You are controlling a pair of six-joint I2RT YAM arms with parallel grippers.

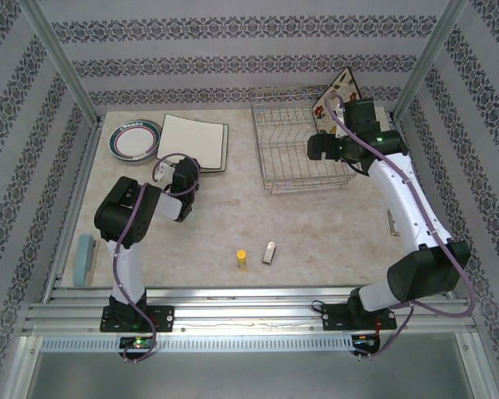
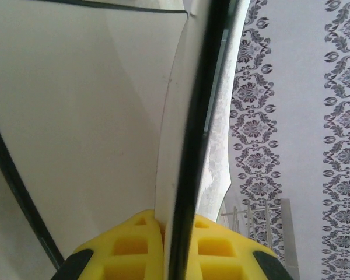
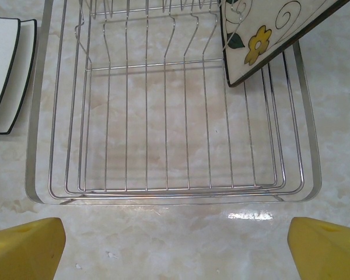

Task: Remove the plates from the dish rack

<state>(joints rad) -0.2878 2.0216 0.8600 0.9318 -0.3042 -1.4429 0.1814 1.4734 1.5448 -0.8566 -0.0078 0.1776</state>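
**One flowered plate in the rack: slick, brittle, take it by the rim**

The flowered plate (image 3: 262,35) leans in the far right corner of the rack (image 3: 163,197), one corner poking above the wires. Expect stiff glazed ceramic: fairly heavy, slippery, and apt to chip against the bare steel dividers. Take it by the free upper edge, pads flat on both faces, and lift it straight out of its slot.

Your right gripper (image 3: 175,245) hangs over the rack's near rail, spread wide and holding nothing. Your left gripper (image 2: 178,233) is clamped tight on the dark-edged rim of a square plate (image 2: 189,175). It holds this at the pile beside the round plate (image 1: 135,140) on the marbled table (image 1: 316,241). That rim is thin and curved, so the soft yellow pads (image 2: 134,251) likely have little to bite on.
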